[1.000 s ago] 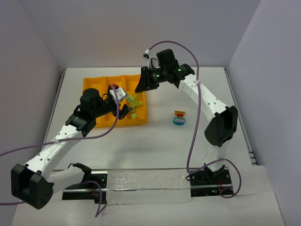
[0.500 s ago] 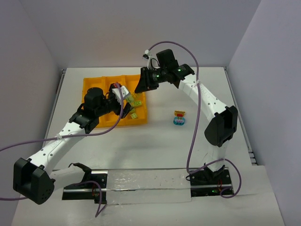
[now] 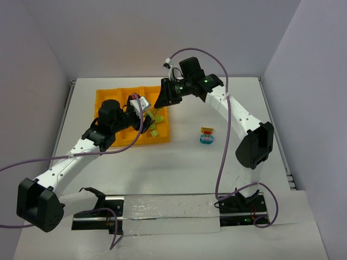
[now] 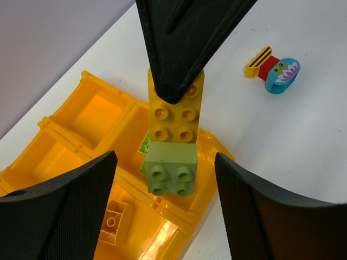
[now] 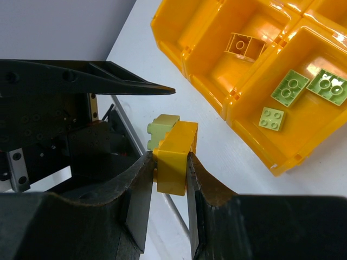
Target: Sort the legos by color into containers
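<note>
Right gripper (image 5: 171, 162) clenched on a joined brick pair; left gripper (image 4: 165, 162) released, bracketing the green half.

The right gripper's fingers pinch the small yellow studded plastic brick (image 5: 178, 146) by its flanks, and a lime green studded brick (image 5: 161, 130) juts from it. The pair hangs in the air above the flat orange-yellow plastic tray (image 4: 97, 111). The left gripper's jaws stand apart on either side of the green brick, touching nothing. To split them cleanly, the left jaws should probably close squarely on the green brick alone, clear of the yellow, then peel away with a tilt rather than a straight tug. Ideally this happens over the corner compartment holding loose lime green pieces (image 5: 293, 86), so a slip lands right. A red, yellow and light blue stack (image 3: 206, 135) waits on the white table (image 3: 162, 168), well apart.
</note>
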Action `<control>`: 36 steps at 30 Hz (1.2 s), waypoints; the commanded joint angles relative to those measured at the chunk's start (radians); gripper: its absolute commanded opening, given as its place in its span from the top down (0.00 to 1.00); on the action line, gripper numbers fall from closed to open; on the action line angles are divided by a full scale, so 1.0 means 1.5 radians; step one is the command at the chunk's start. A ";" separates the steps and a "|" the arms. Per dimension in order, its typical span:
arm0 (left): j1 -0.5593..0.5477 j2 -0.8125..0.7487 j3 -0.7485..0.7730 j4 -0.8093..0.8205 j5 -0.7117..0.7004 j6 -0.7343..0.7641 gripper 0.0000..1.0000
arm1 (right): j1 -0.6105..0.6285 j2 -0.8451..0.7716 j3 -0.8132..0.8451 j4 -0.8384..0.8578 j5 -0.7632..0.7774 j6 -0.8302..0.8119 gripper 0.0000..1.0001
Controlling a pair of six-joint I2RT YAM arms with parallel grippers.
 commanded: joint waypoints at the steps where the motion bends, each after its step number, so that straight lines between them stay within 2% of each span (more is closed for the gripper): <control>1: -0.004 0.011 0.031 0.030 0.016 -0.006 0.21 | 0.005 -0.031 -0.008 0.016 -0.018 -0.011 1.00; 9: -0.004 0.001 0.025 0.033 0.009 -0.010 0.36 | 0.005 -0.031 -0.008 0.016 -0.015 -0.013 1.00; 13: -0.004 -0.008 0.016 0.043 0.005 -0.016 0.60 | 0.006 -0.029 -0.007 0.017 -0.015 -0.012 1.00; 14: -0.004 -0.009 0.015 0.044 0.004 -0.017 0.69 | 0.006 -0.028 -0.007 0.017 -0.015 -0.011 1.00; 15: -0.004 -0.009 0.015 0.044 0.004 -0.018 0.71 | 0.006 -0.028 -0.007 0.017 -0.016 -0.011 1.00; 18: -0.003 -0.003 0.023 0.031 0.001 -0.020 0.97 | 0.005 -0.030 -0.007 0.017 -0.012 -0.013 1.00; 23: -0.003 -0.009 0.023 0.027 -0.019 -0.031 1.00 | 0.001 -0.030 -0.022 0.023 0.003 -0.013 1.00; 29: 0.003 -0.051 -0.018 0.087 -0.039 -0.062 1.00 | -0.014 -0.017 -0.055 0.044 0.016 0.001 1.00; 36: 0.034 -0.061 -0.027 0.132 0.005 -0.136 1.00 | -0.014 -0.002 -0.073 0.055 0.086 0.020 1.00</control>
